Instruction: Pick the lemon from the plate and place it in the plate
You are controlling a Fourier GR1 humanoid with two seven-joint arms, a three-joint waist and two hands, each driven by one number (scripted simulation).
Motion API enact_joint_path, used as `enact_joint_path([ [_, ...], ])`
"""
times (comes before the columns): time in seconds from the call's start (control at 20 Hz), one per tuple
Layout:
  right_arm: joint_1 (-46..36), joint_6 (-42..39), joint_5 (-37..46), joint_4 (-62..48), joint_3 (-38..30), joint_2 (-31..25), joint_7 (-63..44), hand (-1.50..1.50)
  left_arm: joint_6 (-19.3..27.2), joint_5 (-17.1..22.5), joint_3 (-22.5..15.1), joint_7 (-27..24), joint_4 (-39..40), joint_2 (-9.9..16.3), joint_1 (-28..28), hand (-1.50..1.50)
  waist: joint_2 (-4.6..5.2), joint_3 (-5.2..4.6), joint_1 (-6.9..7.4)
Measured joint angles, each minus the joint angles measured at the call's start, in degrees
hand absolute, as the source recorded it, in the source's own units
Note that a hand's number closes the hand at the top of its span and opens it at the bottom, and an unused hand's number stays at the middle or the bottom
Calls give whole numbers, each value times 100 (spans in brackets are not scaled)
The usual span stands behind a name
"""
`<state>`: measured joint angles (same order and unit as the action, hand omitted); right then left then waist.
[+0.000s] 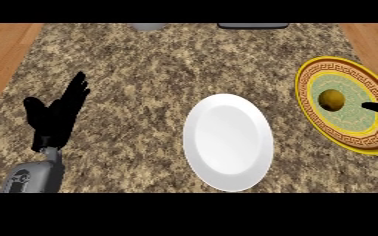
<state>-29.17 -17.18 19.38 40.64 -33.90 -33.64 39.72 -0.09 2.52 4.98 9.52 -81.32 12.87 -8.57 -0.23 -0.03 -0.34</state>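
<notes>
A yellow lemon [332, 99] lies near the middle of an ornate plate [314, 75] with a gold rim and green centre, at the counter's right edge. A plain white plate [228, 141] sits in the middle of the counter, nearer to me, with nothing on it. Only a black fingertip of my right hand [370, 105] shows at the right edge, just right of the lemon and apart from it. My left hand [56, 115] rests open at the left, fingers up, far from both plates.
The speckled granite counter [148, 70] has wooden strips [16, 42] along its left and right sides. A grey round object [149, 26] and a dark flat object [252, 25] sit at the far edge.
</notes>
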Motion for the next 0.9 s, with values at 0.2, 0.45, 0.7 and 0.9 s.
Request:
enact_joint_path([
  [0.2,-3,-959,-516,-192,-212,-194,-648,-150,54,-35,-23,64,-82,-41,-4,0,0,0,-3],
  [0.45,35,-1595,-932,-527,-312,-557,-972,-150,27,-58,-15,100,46,-63,-180,0,23,5,28],
  [0.7,114,-1599,-1097,-799,-252,-852,-781,-150,82,-163,-72,93,40,-164,-181,0,34,7,62],
  [0.9,134,-1468,-1069,-1274,-182,-1130,-473,-150,37,-156,-77,134,-96,-161,-107,0,49,14,109],
])
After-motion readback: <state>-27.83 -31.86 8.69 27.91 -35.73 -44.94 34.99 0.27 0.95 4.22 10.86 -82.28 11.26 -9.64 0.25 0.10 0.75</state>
